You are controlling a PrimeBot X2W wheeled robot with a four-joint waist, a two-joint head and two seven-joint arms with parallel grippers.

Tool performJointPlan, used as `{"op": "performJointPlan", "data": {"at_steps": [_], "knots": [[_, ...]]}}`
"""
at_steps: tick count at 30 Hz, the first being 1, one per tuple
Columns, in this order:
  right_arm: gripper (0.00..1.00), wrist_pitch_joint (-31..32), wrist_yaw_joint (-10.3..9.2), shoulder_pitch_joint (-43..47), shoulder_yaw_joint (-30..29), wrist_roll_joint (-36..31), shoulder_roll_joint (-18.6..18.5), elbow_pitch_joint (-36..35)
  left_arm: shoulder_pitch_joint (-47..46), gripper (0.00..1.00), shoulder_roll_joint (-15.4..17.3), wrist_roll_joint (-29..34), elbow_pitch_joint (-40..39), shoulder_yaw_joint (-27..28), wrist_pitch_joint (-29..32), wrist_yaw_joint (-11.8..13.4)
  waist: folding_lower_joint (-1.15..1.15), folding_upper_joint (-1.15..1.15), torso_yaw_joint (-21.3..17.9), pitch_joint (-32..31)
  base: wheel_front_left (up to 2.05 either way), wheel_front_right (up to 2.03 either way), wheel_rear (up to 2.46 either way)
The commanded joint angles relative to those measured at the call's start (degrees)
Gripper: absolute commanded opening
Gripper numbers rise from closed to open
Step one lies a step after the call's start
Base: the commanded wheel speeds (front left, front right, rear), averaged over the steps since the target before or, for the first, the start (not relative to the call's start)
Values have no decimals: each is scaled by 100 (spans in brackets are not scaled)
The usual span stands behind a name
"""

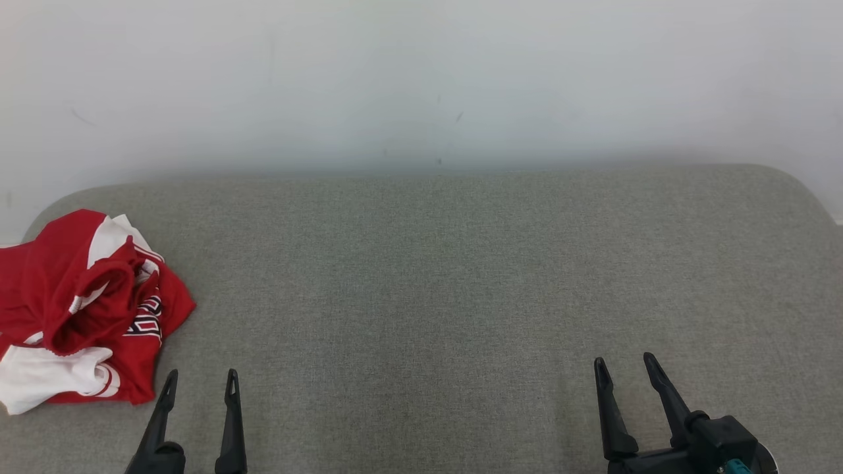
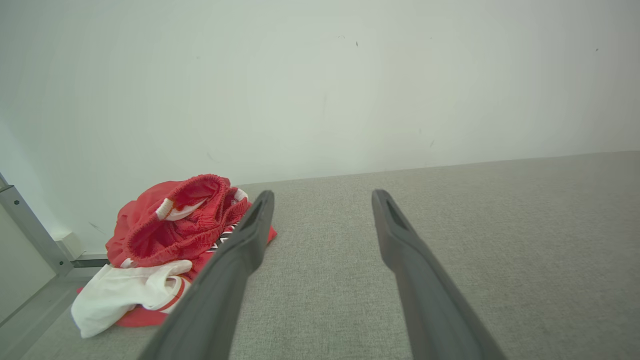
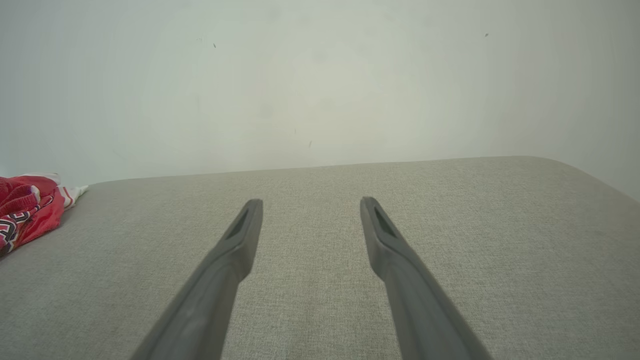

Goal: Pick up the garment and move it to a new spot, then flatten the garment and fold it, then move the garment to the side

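The pale wall (image 1: pixel 421 79) is the biggest thing here. It stands plain behind everything and carries only a few small dark marks. Below it lies a wide grey fabric surface (image 1: pixel 421 276), padded, with rounded far corners. It reaches from one side of the head view to the other.

The garment (image 1: pixel 79 309) is on the far left part of this surface, well away from the middle, and it goes up to the left border of the head view. It lies in a crumpled heap, not flat. It is mostly red, with white parts and a piece of dark and white pattern on its right side. In the left wrist view a ribbed red opening sits on top of the heap, and a white part lies at the end nearer to the robot. In the right wrist view only a small red and patterned edge of it appears, at the far left.

The right gripper (image 1: pixel 624 362) is at the lower right, well apart from the garment. Its two dark fingers are spread apart, with only the grey fabric between them.

The left gripper (image 1: pixel 201 378) is at the lower left, near the lower right corner of the garment. Its fingers are also spread apart and hold nothing. Its outer finger does not touch the cloth.

In the left wrist view a thin metal rail (image 2: pixel 30 225) stands at the left border, behind the heap.
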Motion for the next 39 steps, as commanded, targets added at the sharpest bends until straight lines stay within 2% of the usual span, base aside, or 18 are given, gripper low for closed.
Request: {"op": "performJointPlan", "data": {"at_steps": [1, 27, 32, 39], "knots": [[100, -36, -12, 53, 17, -118, -3, -34, 71, 100, 13, 94, -34, 2, -46, 15, 0, 0, 4, 3, 0, 0, 0], [100, -53, -12, 75, -67, -111, -1, 19, 69, 100, -86, 135, 34, 218, -69, -108, 0, 0, 109, -7, 0, 0, 0], [100, -53, -12, 112, -87, -61, 0, 36, 46, 100, -89, 135, 60, 242, -69, -130, 0, 0, 315, -14, 0, 0, 0], [100, -53, -12, 149, -78, -16, 0, 39, 99, 100, -77, 120, 110, 314, -69, -165, 0, 0, 823, -14, 0, 0, 0]]}}
